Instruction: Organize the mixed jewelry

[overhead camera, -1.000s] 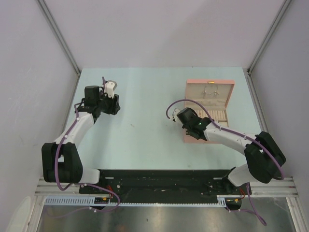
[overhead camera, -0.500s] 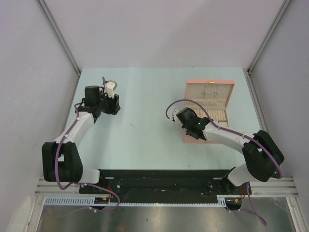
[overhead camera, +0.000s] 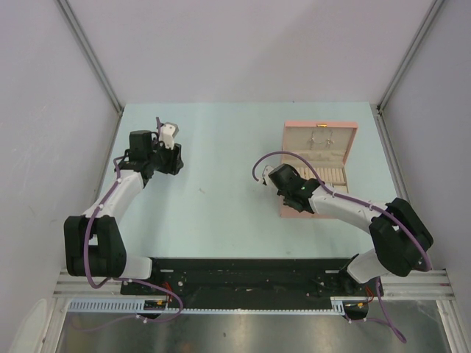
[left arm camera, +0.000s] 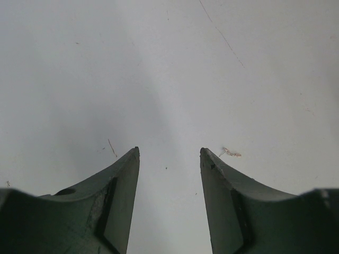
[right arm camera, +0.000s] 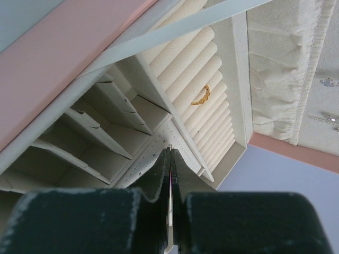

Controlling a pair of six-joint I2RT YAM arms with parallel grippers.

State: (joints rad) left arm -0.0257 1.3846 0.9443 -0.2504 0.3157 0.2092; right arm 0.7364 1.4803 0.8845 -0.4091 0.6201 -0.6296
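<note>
Left gripper (left arm camera: pixel 170 151): fingers partway apart with nothing between them. The tips point down at bare table (overhead camera: pixel 221 147).
Silver scrap (left arm camera: pixel 231 153): a tiny twisted metallic piece lying flat on the table. It sits just beside the fingertip on the right of the wrist view, outside the gap.
Thin sliver (left arm camera: pixel 111 148): a hair-fine mark just beyond the other fingertip. We cannot tell whether it is jewelry or a scratch.
Right gripper (right arm camera: pixel 169 151): fingers pressed together. A small metallic point shows at the tip of the seam, and we cannot tell whether it is a pinched piece.
Pink box (overhead camera: pixel 321 125): open, with the lid standing up on the far side. It sits near the table's right edge, and the right arm reaches in over its near-right corner.
Perforated panel (right arm camera: pixel 145 164): a cream strip directly under the closed tips. Divided compartments flank it on one side and ring rolls on the other.
Gold piece (right arm camera: pixel 201 96): curved and lodged in a groove of the ring rolls, apart from the tips.
Silver pieces (right arm camera: pixel 328 82): on the lid lining, well apart from the tips.
Lone speck (overhead camera: pixel 200 191): on the open middle of the table, between the arms and well apart from both.
Edges: we note the left arm works near the far-left corner, close to the table's left edge.
Open room: a broad bare stretch of table lies between the two arms.
</note>
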